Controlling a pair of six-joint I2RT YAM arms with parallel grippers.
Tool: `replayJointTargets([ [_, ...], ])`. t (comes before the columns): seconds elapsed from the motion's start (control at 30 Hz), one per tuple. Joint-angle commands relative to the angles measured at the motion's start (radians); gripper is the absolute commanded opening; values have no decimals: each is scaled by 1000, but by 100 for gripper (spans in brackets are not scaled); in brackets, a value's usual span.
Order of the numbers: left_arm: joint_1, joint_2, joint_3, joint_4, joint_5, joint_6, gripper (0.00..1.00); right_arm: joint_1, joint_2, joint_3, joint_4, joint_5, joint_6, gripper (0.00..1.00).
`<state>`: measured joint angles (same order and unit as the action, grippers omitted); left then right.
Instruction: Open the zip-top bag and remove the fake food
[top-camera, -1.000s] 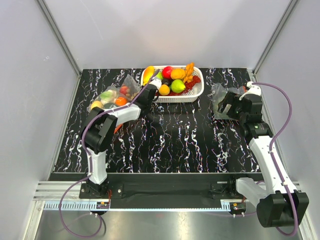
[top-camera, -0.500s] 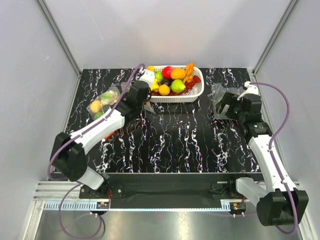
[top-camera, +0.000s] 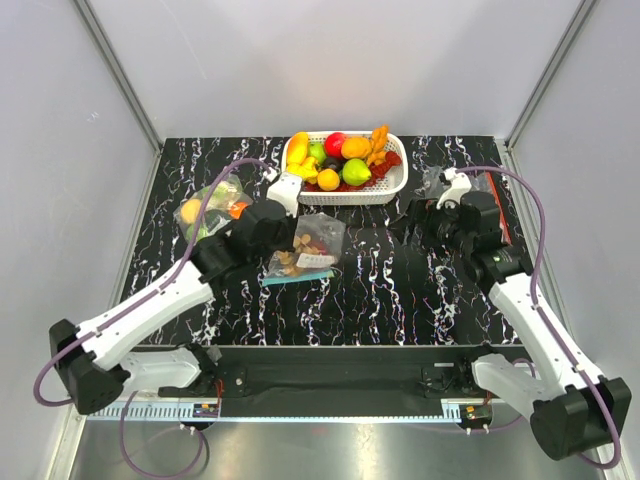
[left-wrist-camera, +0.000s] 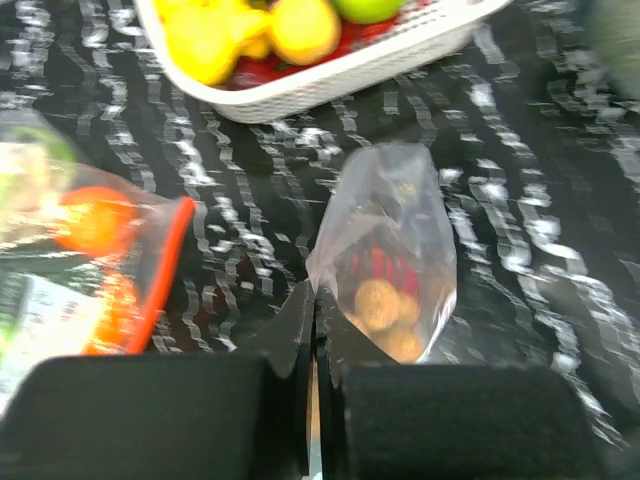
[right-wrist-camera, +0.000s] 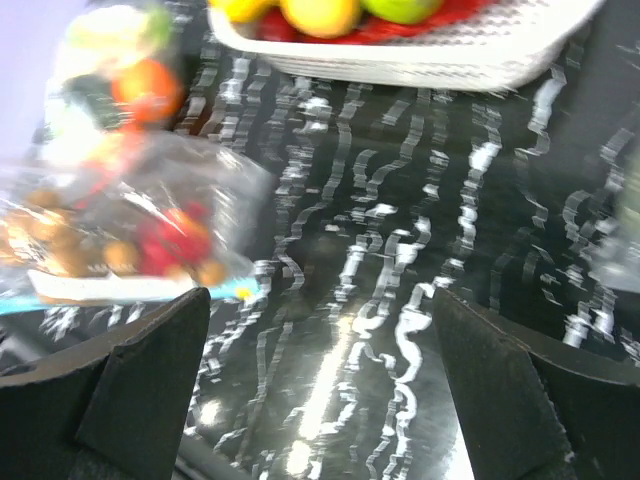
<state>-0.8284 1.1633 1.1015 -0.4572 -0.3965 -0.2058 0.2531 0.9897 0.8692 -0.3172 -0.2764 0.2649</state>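
Observation:
The zip-top bag (top-camera: 305, 252) hangs over the black marbled table in front of the basket, its teal strip (top-camera: 298, 275) toward the near side. Inside are a red fruit (top-camera: 318, 243) and tan balls (top-camera: 288, 260). My left gripper (top-camera: 285, 232) is shut on the bag's left edge. In the left wrist view the left gripper (left-wrist-camera: 315, 300) pinches the clear plastic, with the bag (left-wrist-camera: 390, 230) and its tan balls (left-wrist-camera: 385, 310) just beyond. My right gripper (top-camera: 420, 215) is open and empty, right of the bag. The right wrist view shows the right gripper (right-wrist-camera: 320, 300) open and the bag (right-wrist-camera: 130, 235) at left.
A white basket (top-camera: 395, 185) of assorted fake fruit stands at the back centre. A clear bag with an orange-red strip (top-camera: 210, 205) holding fruit lies at the back left. Another clear bag (top-camera: 435, 180) lies at the back right, behind the right arm.
The left arm has swung the teal-strip bag from beside the back-left bag out to the table's middle. The right gripper has moved left, away from the back-right bag.

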Motion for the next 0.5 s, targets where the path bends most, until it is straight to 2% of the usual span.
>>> replayJointTargets([
  [0.0, -35, -30, -2, -34, 96, -92, 0, 31, -65, -7, 63, -73, 31, 100],
  [0.13, -100, 30, -46, 2, 162, -99, 0, 31, -77, -29, 15, -61, 31, 100],
  [0.27, -152, 142, -68, 63, 127, -103, 0, 38, -100, -76, 3, -66, 40, 100],
  [0.4, -153, 251, -64, 86, -10, -128, 0, 52, -83, -113, 0, -32, 66, 100],
  [0.47, -144, 295, -37, 18, -181, -159, 0, 61, -51, -134, 12, -27, 92, 100],
])
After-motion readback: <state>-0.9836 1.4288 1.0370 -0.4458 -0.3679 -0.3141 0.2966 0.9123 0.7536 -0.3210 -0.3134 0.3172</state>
